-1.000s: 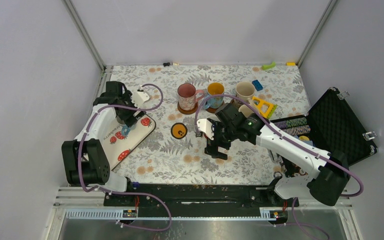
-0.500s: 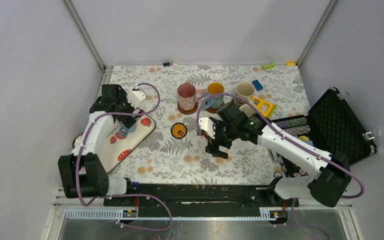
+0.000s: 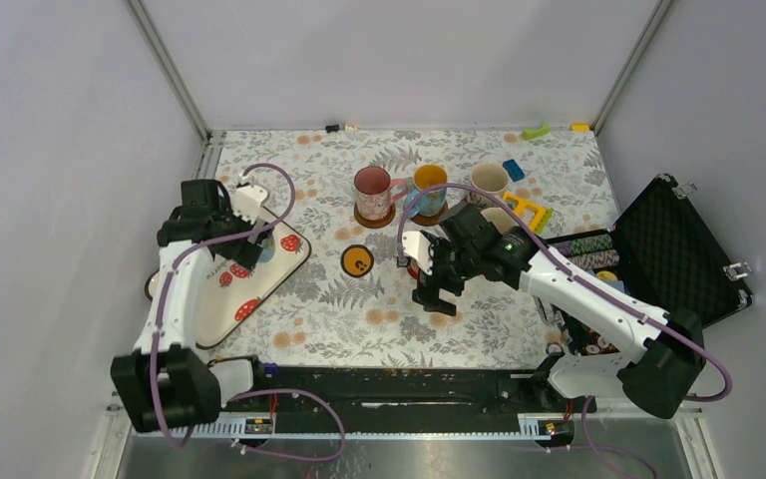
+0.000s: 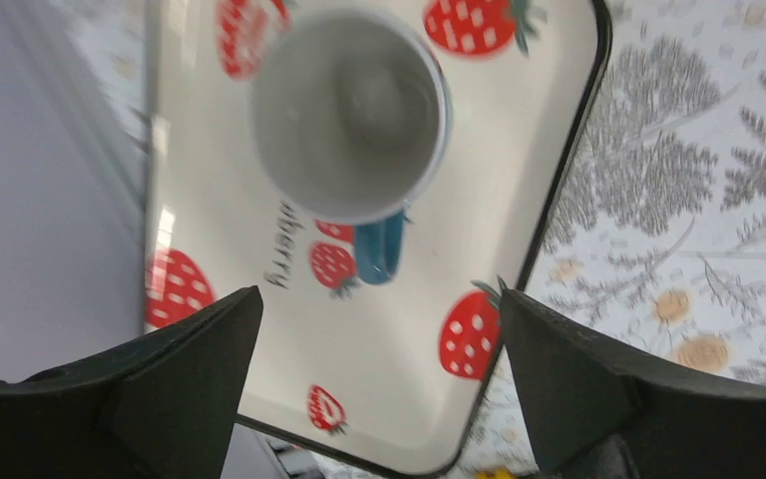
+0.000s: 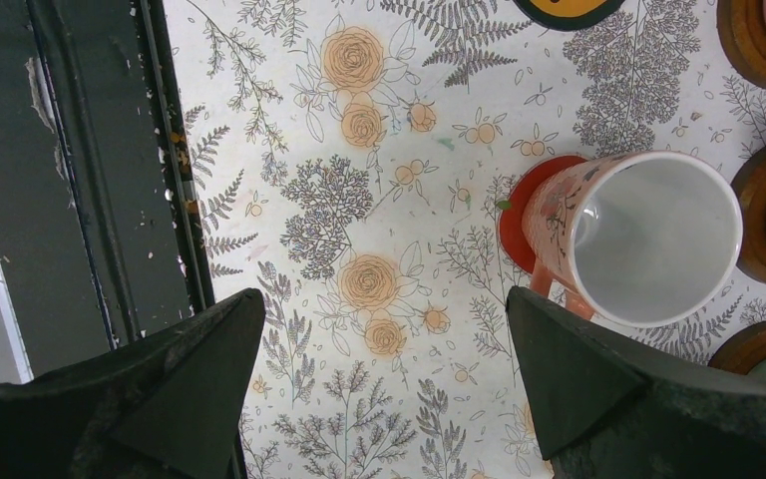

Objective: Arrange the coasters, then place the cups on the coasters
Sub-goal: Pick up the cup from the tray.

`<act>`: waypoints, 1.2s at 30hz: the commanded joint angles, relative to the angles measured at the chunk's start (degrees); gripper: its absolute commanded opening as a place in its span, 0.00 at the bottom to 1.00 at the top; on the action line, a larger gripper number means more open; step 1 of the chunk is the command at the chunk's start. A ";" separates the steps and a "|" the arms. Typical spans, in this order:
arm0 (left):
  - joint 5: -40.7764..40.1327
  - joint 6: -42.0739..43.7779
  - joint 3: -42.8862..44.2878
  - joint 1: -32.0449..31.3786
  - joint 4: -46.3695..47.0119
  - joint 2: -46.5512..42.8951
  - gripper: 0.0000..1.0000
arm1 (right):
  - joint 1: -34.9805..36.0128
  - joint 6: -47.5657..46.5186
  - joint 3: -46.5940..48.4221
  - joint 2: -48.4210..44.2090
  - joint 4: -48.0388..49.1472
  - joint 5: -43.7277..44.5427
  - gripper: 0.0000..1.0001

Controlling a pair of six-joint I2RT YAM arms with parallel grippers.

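Inside grey walls (image 3: 409,60), the fern-printed table (image 3: 359,329) carried cups (image 3: 372,187) on coasters (image 3: 372,217) along its back and a white cup (image 4: 349,110) on the strawberry tray (image 4: 399,369), while the left claw (image 4: 377,299) and right claw (image 5: 384,299) gaped empty.

Floral-print tablecloth (image 3: 359,319) with grey ferns and orange roses covers the table. Cream rectangular tray with dark rim and red strawberry prints (image 3: 269,274) lies on the cloth's left side, set diagonally. Open black hard case with grey foam lining (image 3: 678,244) sits at the right edge, rows of striped poker chips (image 3: 583,249) inside it. Yellow plastic triangular piece (image 3: 529,212) lies near the chips, small blue block (image 3: 513,170) behind it. Green piece (image 3: 536,131), small yellow piece (image 3: 579,127) and small black item (image 3: 331,128) lie along the far edge.
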 commanded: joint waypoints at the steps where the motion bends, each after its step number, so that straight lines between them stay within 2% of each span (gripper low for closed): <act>1: 0.58 -2.45 -1.10 2.81 -7.17 7.15 0.87 | -0.54 0.65 -0.39 -1.64 1.23 -1.54 1.00; 7: 2.04 -4.07 -0.87 5.19 -2.57 14.58 0.82 | -0.59 0.64 -0.48 -2.20 1.19 -1.92 1.00; 14: 2.91 -5.92 -0.15 5.19 2.80 17.34 0.68 | -0.66 0.39 -0.58 -1.62 1.27 -2.04 1.00; 16: 3.84 -5.95 -0.31 5.20 3.67 17.52 0.57 | -0.63 0.29 -0.55 -1.53 1.20 -2.13 1.00; 18: 5.32 -5.97 -0.45 5.19 3.93 17.88 0.40 | -0.64 0.30 -0.58 -1.32 1.27 -2.08 1.00; 19: 5.77 -5.81 -0.61 5.19 3.99 17.98 0.29 | -0.59 0.31 -0.58 -1.24 1.22 -2.11 1.00; 21: 5.59 -5.87 -1.22 5.15 4.74 17.83 0.00 | -0.59 0.18 -0.54 -1.02 1.24 -2.12 1.00; 24: 4.80 -5.42 -3.44 5.27 6.39 14.60 0.00 | -0.59 -0.18 -0.17 -0.97 0.58 -0.62 1.00; 30: 7.66 -3.80 -2.71 4.38 -0.50 -5.63 0.00 | -0.88 -0.41 3.30 -5.29 -5.36 4.69 1.00; 33: 5.10 -4.04 2.73 -2.08 -6.67 -12.91 0.00 | -0.95 -0.24 2.67 -9.78 -8.45 6.92 1.00; 36: 3.38 -7.44 9.91 -9.93 -12.27 -14.25 0.00 | -0.95 -0.87 -2.24 -16.09 -8.46 8.33 1.00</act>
